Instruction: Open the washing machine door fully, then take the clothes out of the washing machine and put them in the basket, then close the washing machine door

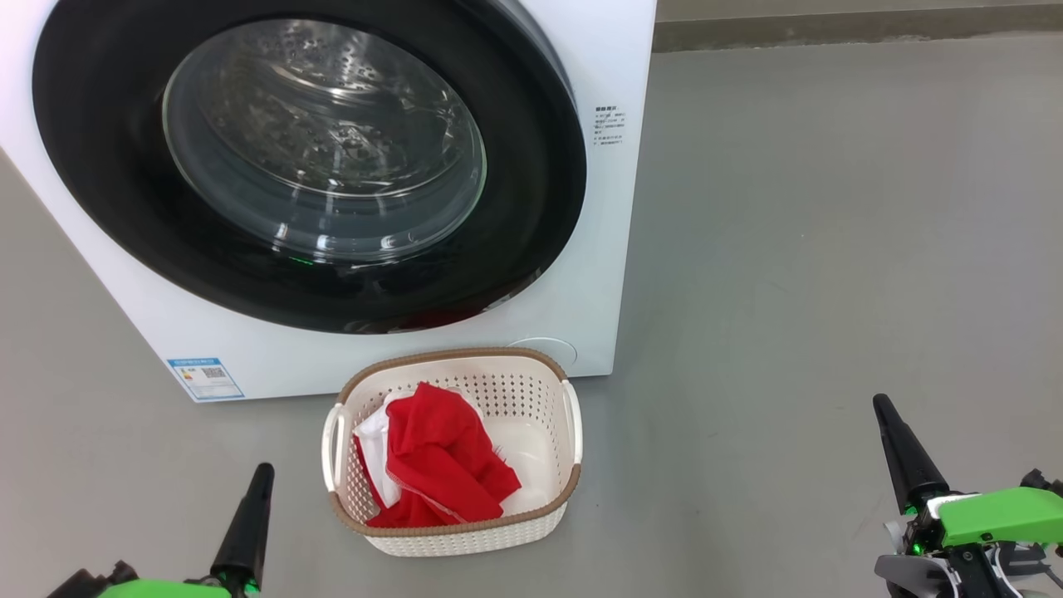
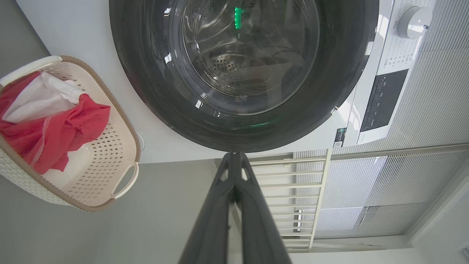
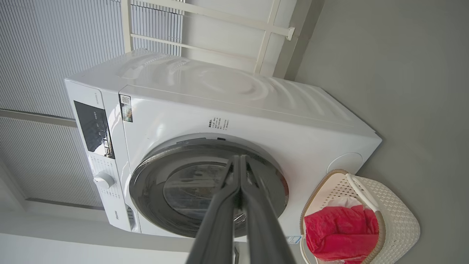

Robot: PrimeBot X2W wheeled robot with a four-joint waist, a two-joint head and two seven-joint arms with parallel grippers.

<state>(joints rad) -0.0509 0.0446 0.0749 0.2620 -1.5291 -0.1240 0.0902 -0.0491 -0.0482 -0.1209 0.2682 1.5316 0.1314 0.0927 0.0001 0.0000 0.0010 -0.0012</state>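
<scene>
Red clothes heaped in cream perforated basket just before white washing machine, black-rimmed washing machine door closed, blue sticker lettering unreadable, left claw and right claw pressed together, empty

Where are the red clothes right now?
Low in the middle of the head view, the red clothes lie inside the cream basket, toward its left side, on the floor right in front of the white washing machine.

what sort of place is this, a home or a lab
Likely a laundry corner, home or test room unclear: a white washing machine on a grey floor, a basket of red clothes before it, slatted blinds behind.
</scene>
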